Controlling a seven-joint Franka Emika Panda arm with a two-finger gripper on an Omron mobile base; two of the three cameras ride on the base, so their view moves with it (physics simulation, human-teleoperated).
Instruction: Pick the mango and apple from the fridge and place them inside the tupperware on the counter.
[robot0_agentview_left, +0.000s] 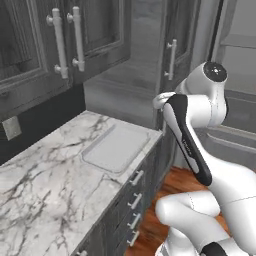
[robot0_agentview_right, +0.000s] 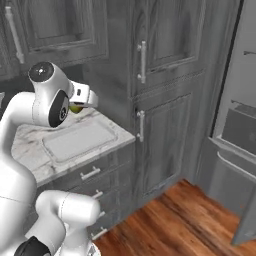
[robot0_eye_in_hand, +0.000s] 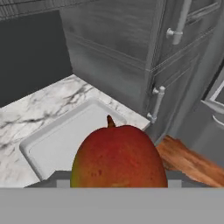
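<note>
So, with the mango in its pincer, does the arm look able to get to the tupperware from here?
Probably yes. The pincer, shut on the mango, hangs near the tupperware, which lies open and empty on the counter. Nothing stands between them, and the cabinets beside it seem clear of the path.

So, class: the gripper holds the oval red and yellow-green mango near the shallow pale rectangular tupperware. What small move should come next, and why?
Probably carry the oval red and yellow-green mango a little further over the shallow pale rectangular tupperware, then lower it. The gripper is shut on the fruit, which hangs above the container's near edge on the white marble counter.
</note>
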